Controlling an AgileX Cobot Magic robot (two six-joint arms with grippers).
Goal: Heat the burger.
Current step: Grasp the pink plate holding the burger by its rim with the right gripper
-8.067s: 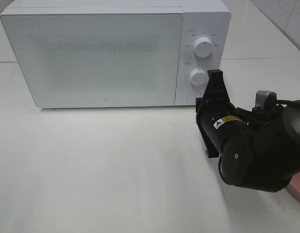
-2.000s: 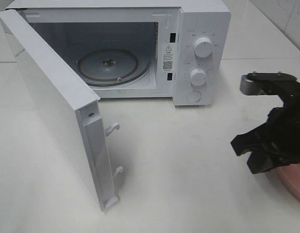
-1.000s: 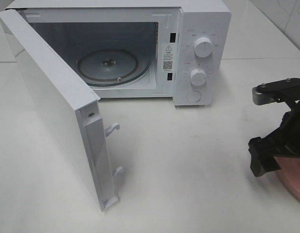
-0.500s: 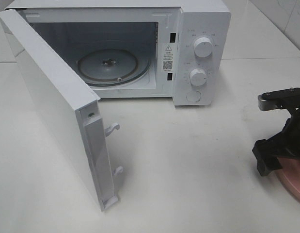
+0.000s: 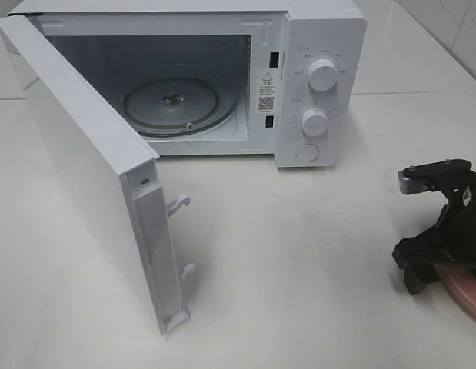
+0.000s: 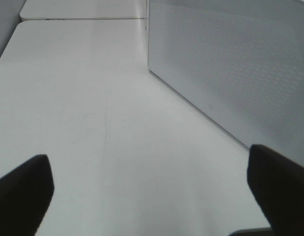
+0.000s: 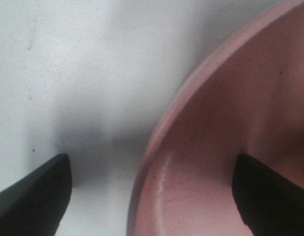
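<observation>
Right gripper (image 7: 152, 194) hangs wide open astride the rim of the pink plate (image 7: 176, 113), the burger out of our sight, and we fear a shallow pinch could slip and tip that plate.

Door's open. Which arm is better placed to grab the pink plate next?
Right. The right claw, open, straddles the plate rim: one finger over the plate, one over the table. The left claw, also open, faces the outside of the door, with no plate in its view.
</observation>
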